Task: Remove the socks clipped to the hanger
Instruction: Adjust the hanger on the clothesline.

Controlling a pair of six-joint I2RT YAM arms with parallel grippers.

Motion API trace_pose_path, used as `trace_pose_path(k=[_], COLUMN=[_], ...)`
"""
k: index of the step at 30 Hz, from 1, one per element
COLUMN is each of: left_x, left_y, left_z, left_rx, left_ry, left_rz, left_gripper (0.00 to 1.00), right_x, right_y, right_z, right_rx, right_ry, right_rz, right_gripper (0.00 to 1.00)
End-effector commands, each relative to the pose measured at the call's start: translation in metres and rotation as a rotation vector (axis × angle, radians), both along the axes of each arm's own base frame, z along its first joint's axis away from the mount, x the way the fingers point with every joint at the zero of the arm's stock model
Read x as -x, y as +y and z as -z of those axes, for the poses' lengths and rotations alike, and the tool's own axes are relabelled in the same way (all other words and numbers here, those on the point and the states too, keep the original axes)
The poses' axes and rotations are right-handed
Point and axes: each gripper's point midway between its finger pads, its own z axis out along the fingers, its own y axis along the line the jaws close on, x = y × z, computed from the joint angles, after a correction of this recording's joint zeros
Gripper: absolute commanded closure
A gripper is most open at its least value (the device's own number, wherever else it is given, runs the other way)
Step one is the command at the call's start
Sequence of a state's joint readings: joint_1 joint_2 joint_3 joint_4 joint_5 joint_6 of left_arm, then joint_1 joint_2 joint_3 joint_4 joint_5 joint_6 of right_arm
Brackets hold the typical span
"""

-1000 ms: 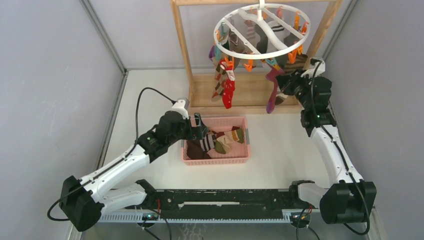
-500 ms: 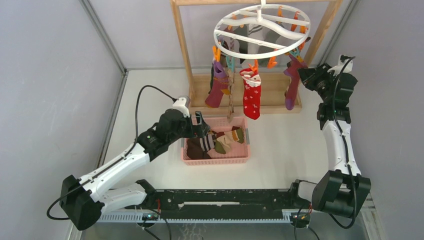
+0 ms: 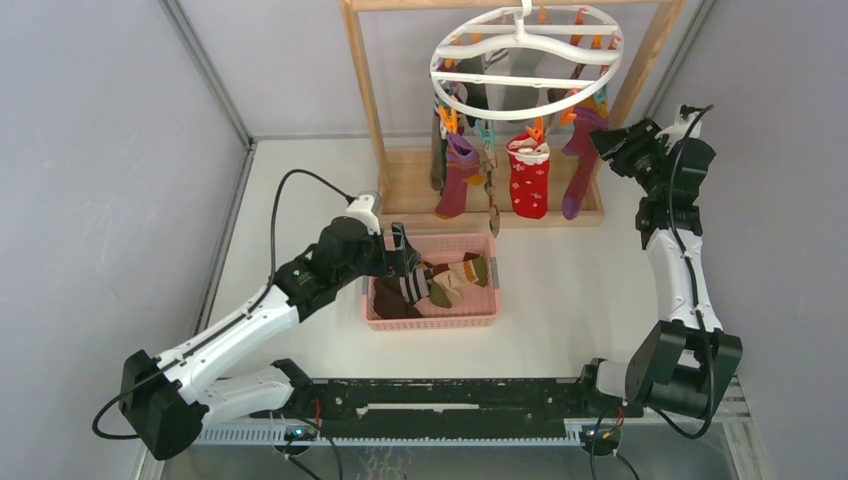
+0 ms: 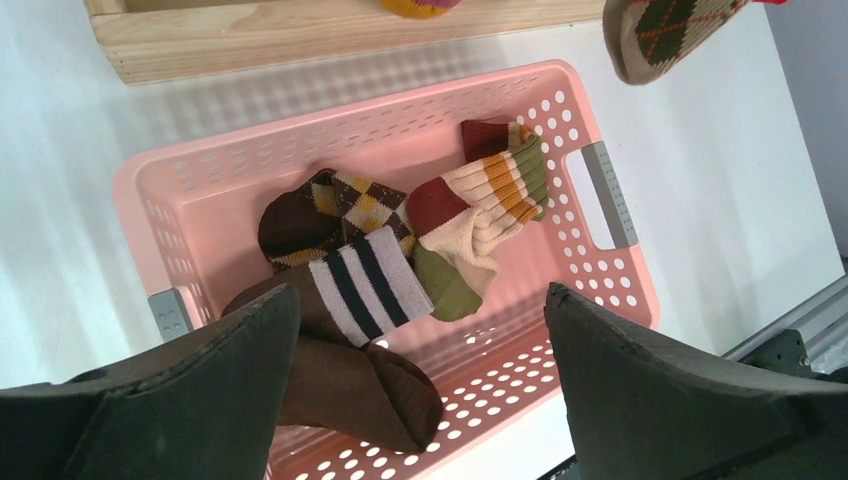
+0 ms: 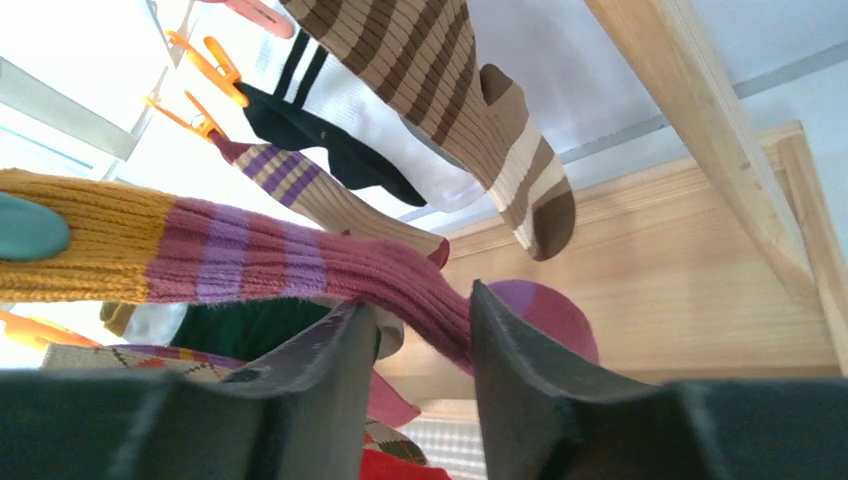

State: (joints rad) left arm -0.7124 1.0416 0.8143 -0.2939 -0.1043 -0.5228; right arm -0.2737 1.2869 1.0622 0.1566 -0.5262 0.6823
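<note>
Spanning the whole scene, the white bench point(image 3: 560, 290) carries a wooden rack point(image 3: 365, 100) at its far side. The round white hanger point(image 3: 520, 42) hangs from the rack's top bar, with socks clipped around its rim, among them a red sock point(image 3: 528, 180) and a purple sock point(image 3: 455, 185). A pink basket point(image 3: 430, 322) sits on the bench in front of the rack, holding several loose socks point(image 4: 470, 210). The left gripper point(image 4: 420, 295) hovers over the basket with its jaws wide apart, holding nothing. The right gripper point(image 5: 420, 300) is raised at the hanger's right side, its jaws straddling a pink-and-purple striped sock point(image 5: 330, 260). I cannot tell whether they pinch it.
</note>
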Motion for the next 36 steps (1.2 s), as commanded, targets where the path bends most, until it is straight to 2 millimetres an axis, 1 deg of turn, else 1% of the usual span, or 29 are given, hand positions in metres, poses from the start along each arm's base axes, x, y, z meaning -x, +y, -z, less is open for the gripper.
trace_pose_path(k=[1,3,5,7,9,12,15,18,21,25,30,31,36], left_x=[-0.009,-0.009,-0.009,-0.010,-0.010,-0.012,-0.016,-0.022,-0.029,-0.039,-0.047,-0.048,-0.048], left_y=[-0.006,-0.006,-0.006,-0.008,-0.008,-0.010,-0.016,-0.032,-0.048,-0.058,-0.062,-0.061,-0.056], left_z=[-0.034,-0.033,-0.032,-0.031,-0.029,-0.026,-0.028,-0.043,-0.054,-0.052,-0.045,-0.043,-0.037], left_rx=[0.027,0.026,0.024,0.026,0.025,0.023,0.027,0.053,0.066,0.050,0.030,0.026,0.010], left_ry=[-0.077,-0.075,-0.072,-0.071,-0.069,-0.066,-0.069,-0.099,-0.125,-0.121,-0.116,-0.113,-0.111], left_rz=[0.002,0.004,0.005,0.007,0.006,0.009,0.022,0.062,0.094,0.101,0.096,0.092,0.075], left_gripper=[0.05,0.05,0.05,0.05,0.05,0.05,0.05,0.05,0.04,0.05,0.05,0.05,0.05], right_x=[0.007,0.012,0.020,0.030,0.044,0.072,0.096,0.113,0.127,0.143,0.163,0.169,0.171], right_y=[-0.001,-0.002,-0.002,0.001,0.006,0.018,0.030,0.040,0.057,0.089,0.140,0.155,0.195], right_z=[-0.038,-0.036,-0.033,-0.024,-0.015,-0.007,-0.004,-0.005,-0.008,-0.015,-0.014,-0.013,-0.010], right_rx=[0.035,0.046,0.059,0.067,0.096,0.169,0.203,0.209,0.200,0.201,0.235,0.243,0.307], right_ry=[-0.092,-0.073,-0.045,-0.006,0.031,0.049,0.043,0.035,0.021,-0.017,-0.038,-0.042,-0.075], right_rz=[0.007,0.020,0.032,0.029,0.033,0.027,0.008,-0.011,-0.095,-0.223,-0.347,-0.384,-0.396], right_gripper=[0.45,0.38,0.34,0.34,0.33,0.33,0.33,0.32,0.33,0.37,0.39,0.39,0.39])
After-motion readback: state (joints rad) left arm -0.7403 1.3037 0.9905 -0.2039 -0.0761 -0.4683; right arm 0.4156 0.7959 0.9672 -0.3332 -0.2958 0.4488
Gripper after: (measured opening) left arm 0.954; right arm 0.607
